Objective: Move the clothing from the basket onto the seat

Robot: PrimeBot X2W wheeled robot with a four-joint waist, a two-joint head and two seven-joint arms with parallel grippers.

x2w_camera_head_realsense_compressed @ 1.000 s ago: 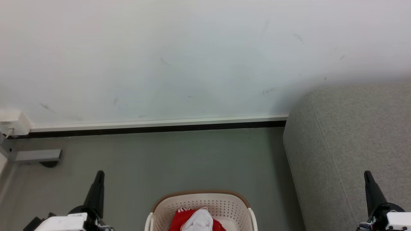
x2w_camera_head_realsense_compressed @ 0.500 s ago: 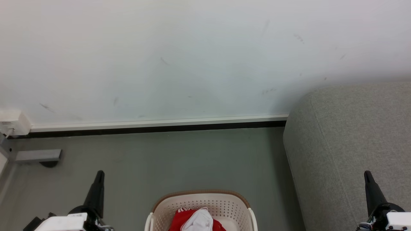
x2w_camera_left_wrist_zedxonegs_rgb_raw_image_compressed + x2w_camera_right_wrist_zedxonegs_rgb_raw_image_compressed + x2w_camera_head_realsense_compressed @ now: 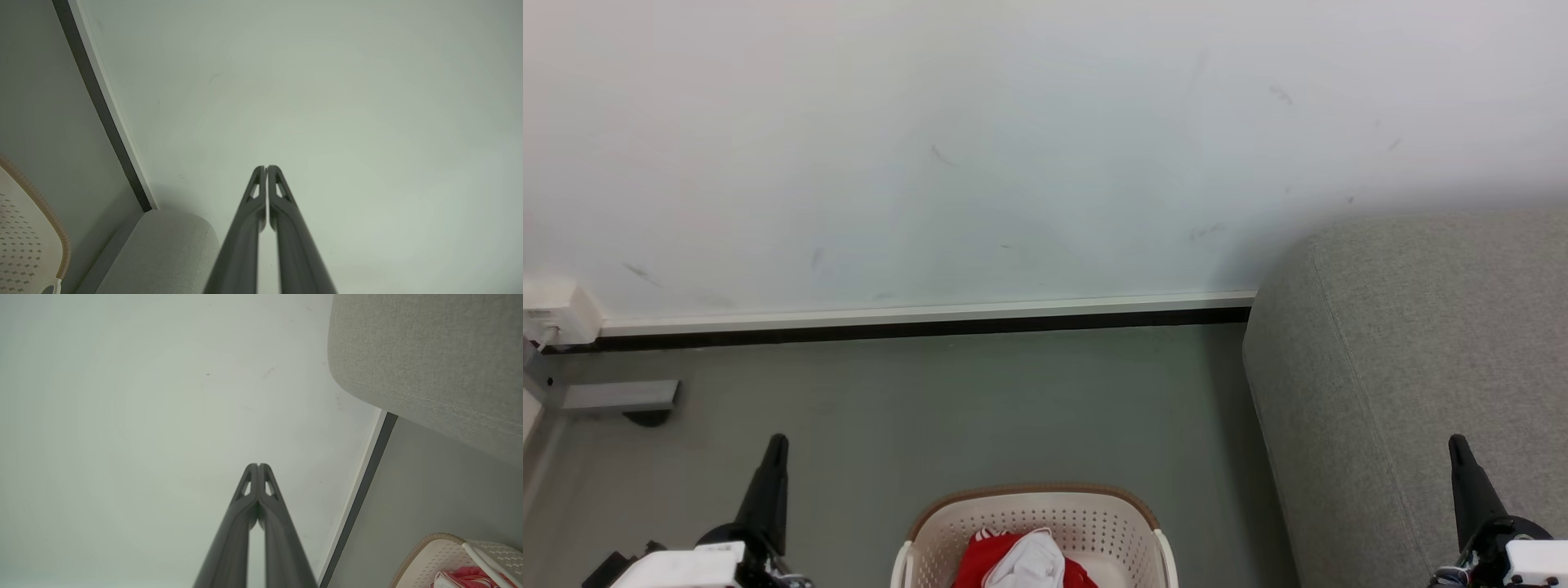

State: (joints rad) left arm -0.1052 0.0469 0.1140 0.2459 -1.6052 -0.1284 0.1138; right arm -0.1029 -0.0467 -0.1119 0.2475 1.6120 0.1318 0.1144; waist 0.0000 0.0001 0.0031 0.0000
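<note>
Unmoved, L claw (image 3: 778, 443), R claw (image 3: 1456, 443) shut, fwd-pointing

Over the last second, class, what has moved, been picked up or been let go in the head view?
Nothing visibly changed. The left end effector and right end effector stay shut and empty; the clothing still lies in the basket, beside the seat.

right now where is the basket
The basket sits on the floor at the bottom centre of the head view, between the left gripper and right gripper, with the grey couch to its right and the clothing inside it.
</note>
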